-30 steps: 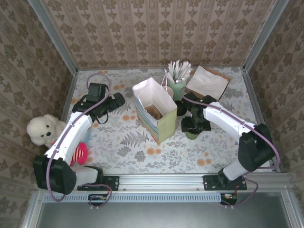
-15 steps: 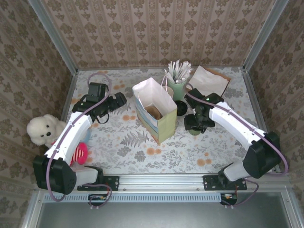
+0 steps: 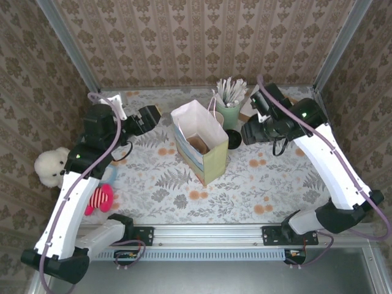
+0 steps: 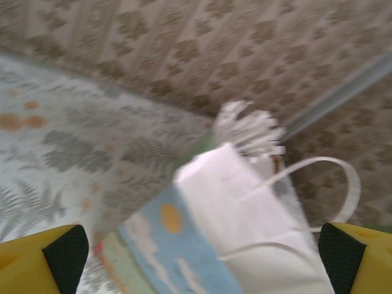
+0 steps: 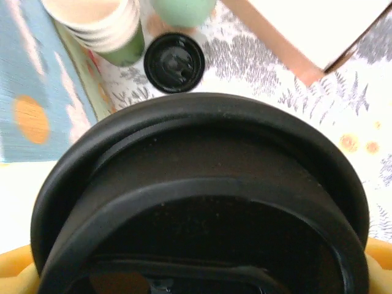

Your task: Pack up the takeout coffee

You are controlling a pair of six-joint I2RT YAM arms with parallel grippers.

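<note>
The takeout coffee (image 5: 202,202) sits between the yellow fingers (image 5: 11,269) of my right gripper (image 5: 196,269), which is shut on it; its round black lid covers the lower part of the right wrist view. In the top view the right gripper (image 3: 252,133) hangs above the table, right of the paper bag (image 3: 202,144). A loose black lid lies on the table below it (image 3: 233,139). My left gripper (image 3: 149,117) is open, left of the bag (image 4: 245,233) and facing it, with nothing between its pads (image 4: 61,251).
The pale-green cup of white sticks (image 3: 228,101) and a stack of lidless green cups (image 5: 101,24) stand behind the bag. A brown-edged white packet (image 3: 269,104) lies at the back right. A white teddy (image 3: 52,165) and a red toy (image 3: 98,197) sit at the left.
The right arm has risen from the table with the cup and moved back toward the far right. The left arm has lifted.
</note>
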